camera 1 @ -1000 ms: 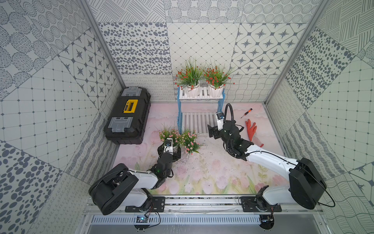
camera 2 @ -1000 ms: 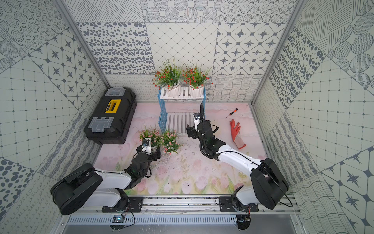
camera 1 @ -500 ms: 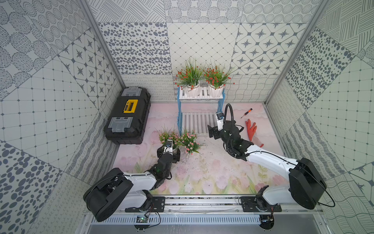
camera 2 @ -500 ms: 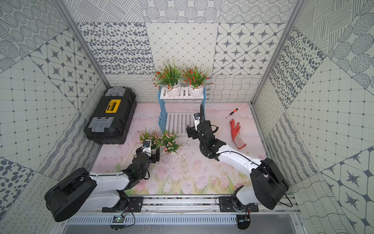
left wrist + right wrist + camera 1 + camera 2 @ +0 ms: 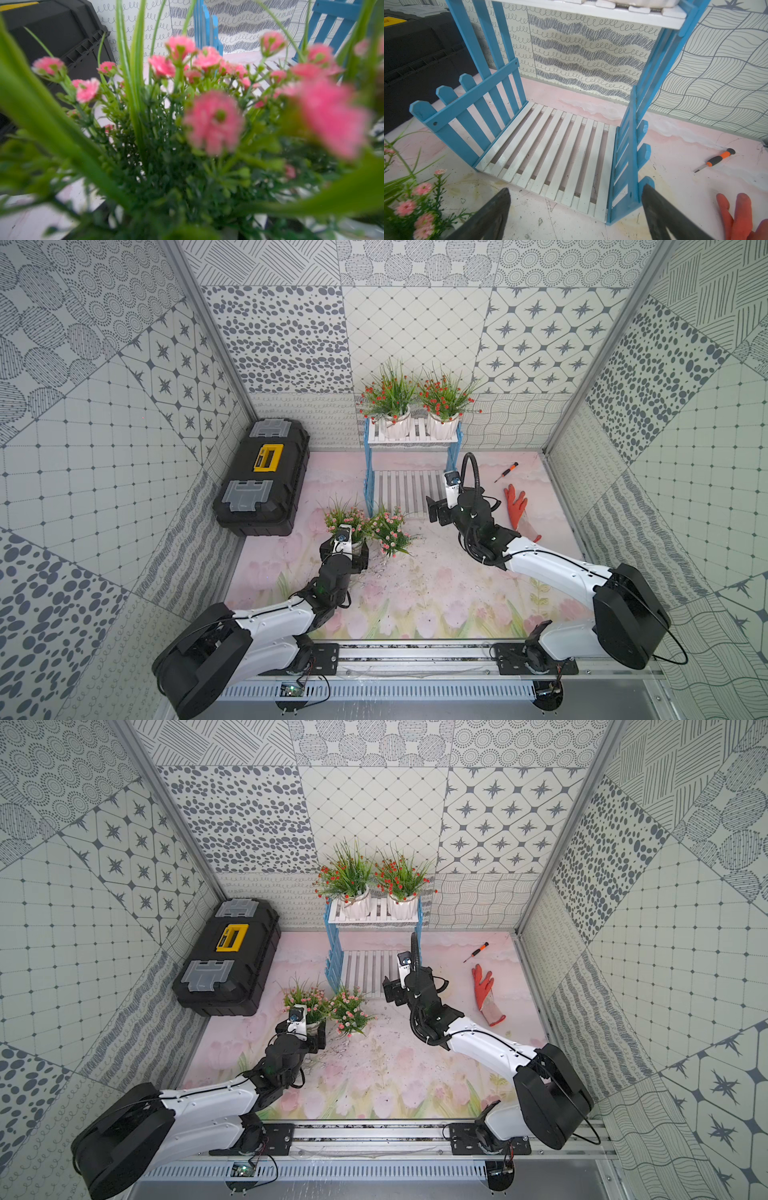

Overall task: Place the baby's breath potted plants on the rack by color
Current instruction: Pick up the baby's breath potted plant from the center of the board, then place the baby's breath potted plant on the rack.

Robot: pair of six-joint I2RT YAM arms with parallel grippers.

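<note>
Rack (image 5: 411,438), 12 o'clock: upper shelf bears both red plants (image 5: 388,396). Pink plants (image 5: 390,531) stand on tabletop (image 5: 415,585) at its 7 o'clock; left gripper (image 5: 348,553) straddles one pot, grip indeterminable. Right gripper (image 5: 576,189): spread wide, holding nothing.

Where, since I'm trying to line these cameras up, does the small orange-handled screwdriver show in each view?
In a top view: the screwdriver lies on the mat, right of the rack.
In a top view: same spot, farther back than the orange glove.
Right wrist: on the mat, outside the rack's blue side frame.
Left wrist: not in it.
Shared landmark: the rack's blue side frame, seen in all four.
</note>
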